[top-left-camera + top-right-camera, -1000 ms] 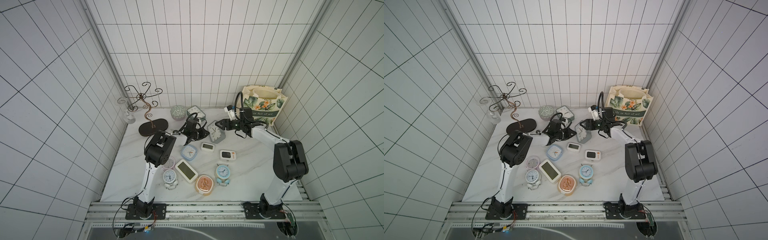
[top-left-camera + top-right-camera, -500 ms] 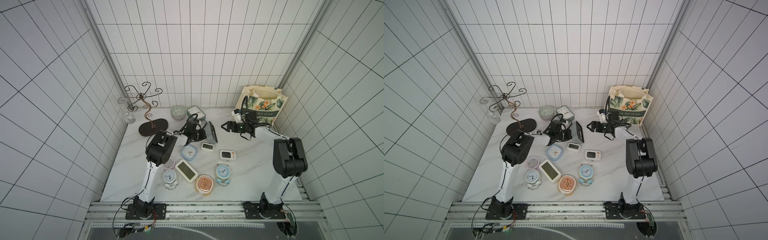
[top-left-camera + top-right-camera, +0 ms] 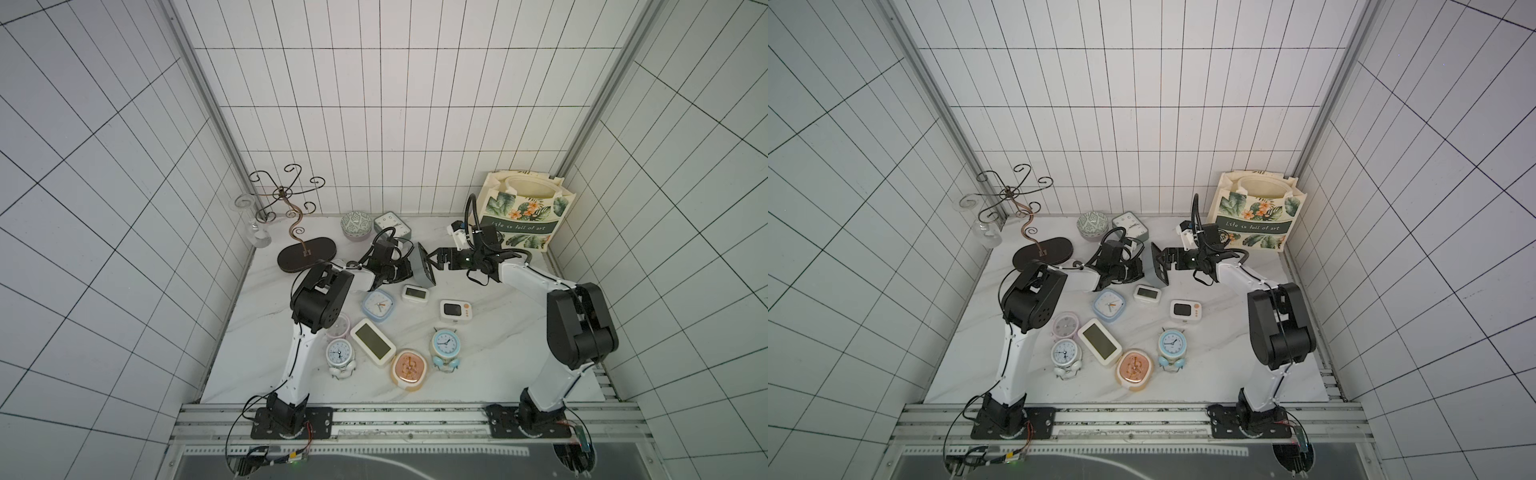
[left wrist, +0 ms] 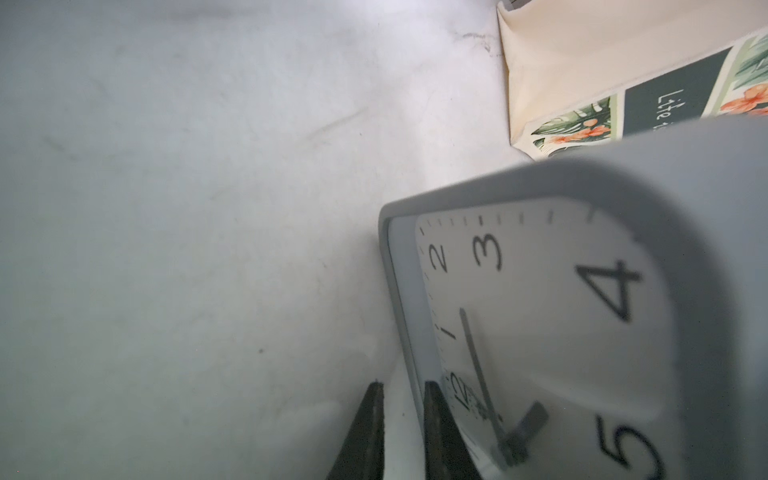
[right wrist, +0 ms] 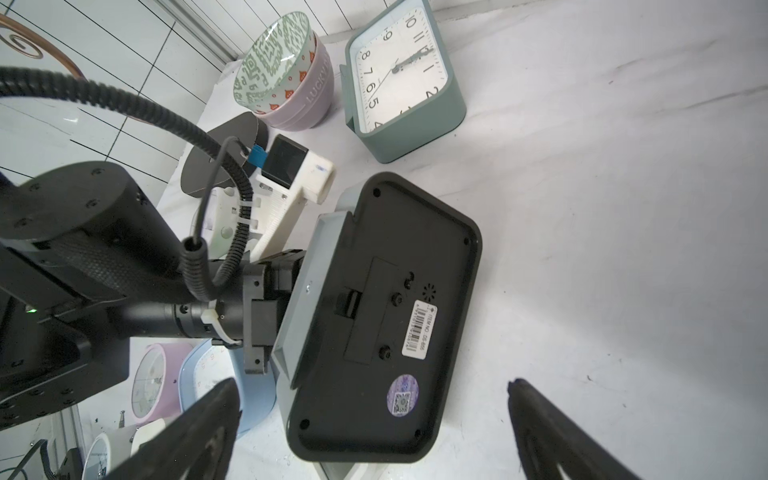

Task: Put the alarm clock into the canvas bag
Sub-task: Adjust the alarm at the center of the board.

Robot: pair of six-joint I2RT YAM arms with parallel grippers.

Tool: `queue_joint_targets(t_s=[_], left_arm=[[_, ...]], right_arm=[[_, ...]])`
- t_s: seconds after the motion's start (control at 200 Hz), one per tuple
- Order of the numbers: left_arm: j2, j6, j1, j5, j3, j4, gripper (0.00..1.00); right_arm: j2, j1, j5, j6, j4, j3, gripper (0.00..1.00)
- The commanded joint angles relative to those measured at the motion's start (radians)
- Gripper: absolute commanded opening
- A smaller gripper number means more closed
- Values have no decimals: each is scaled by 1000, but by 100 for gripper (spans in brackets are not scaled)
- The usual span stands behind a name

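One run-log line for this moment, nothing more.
left hand: shut on alarm clock | right hand: open, facing clock back | canvas bag: upright, clock not inside

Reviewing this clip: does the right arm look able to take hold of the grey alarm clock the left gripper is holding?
Probably yes. The right gripper is open, facing the black back of the grey alarm clock, nothing between; the left gripper holds it from the dial side.

Grey, black-backed alarm clock [image 3: 422,270]; cream, green-leaved, orange-flowered canvas bag [image 3: 521,216].
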Motion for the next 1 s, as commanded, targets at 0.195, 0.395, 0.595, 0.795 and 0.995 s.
queue_joint_targets(t_s=[0.195, 0.395, 0.595, 0.795, 0.995], left_arm=[[-115, 25, -17, -19, -16, -14, 19], [-149, 26, -24, -22, -20, -18, 19], [-168, 27, -38, -17, -18, -19, 19], [-165, 11, -42, 0, -20, -2, 19], [-172, -13, -44, 17, -38, 39, 19]], right_arm=[[2, 6, -18, 4, 16, -45, 100], [7, -9, -25, 9, 21, -45, 100], [14, -29, -53, 36, 50, -60, 99], [15, -32, -61, 42, 56, -65, 99], [16, -34, -46, 45, 58, -74, 100]])
